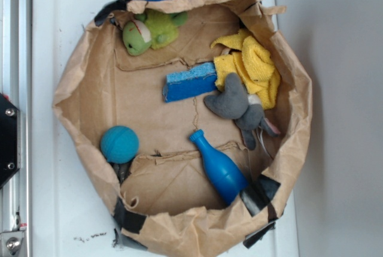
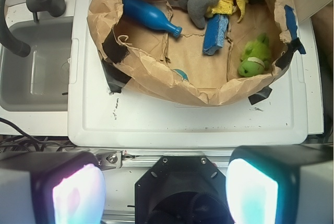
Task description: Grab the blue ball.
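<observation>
The gripper [image 2: 166,192] sits nearest the wrist camera, its fingers [image 2: 78,192] spread wide and holding nothing, well short of the paper bag [image 1: 78,89]. The blue ball [image 1: 119,144] rests inside, against the bag's left wall, whose crumpled rim nearly hides it from the wrist. Around it lie a blue bottle [image 1: 219,168], sponge [image 1: 190,82], plush frog [image 1: 149,30], grey plush [image 1: 239,106] and yellow cloth [image 1: 254,65].

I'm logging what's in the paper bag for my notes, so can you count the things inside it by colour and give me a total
Blue: 3, the ball, the bottle and the sponge
Green: 1, the plush frog
Yellow: 1, the cloth
Grey: 1, the plush animal
Total: 6
</observation>
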Controlling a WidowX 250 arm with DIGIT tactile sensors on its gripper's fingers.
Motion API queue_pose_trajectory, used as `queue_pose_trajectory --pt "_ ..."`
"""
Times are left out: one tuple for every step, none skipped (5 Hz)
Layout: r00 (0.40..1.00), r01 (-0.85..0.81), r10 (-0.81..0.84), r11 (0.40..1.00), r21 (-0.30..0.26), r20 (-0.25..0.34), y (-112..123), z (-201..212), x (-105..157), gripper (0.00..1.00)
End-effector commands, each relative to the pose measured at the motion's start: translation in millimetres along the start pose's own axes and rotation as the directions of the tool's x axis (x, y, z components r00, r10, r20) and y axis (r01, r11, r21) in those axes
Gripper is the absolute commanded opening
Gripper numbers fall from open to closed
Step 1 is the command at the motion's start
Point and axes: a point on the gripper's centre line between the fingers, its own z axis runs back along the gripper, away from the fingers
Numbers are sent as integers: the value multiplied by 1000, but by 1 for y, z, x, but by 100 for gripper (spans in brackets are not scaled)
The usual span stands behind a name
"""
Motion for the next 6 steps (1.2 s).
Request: queue_pose_trajectory --pt "1000 0 0 1000 0 0 0 0 0 100" --pt "994 -112 112 994 -1 -10 -25 -4 27 100" --pt "977 -209 209 978 15 -34 -36 -10 55 100" --pt "949 -310 311 950 24 -45 -34 -18 81 100" --pt "923 -382 383 924 33 -29 -18 -30 102 100" --pt "932 -360 361 933 24 -33 0 -46 110 100"
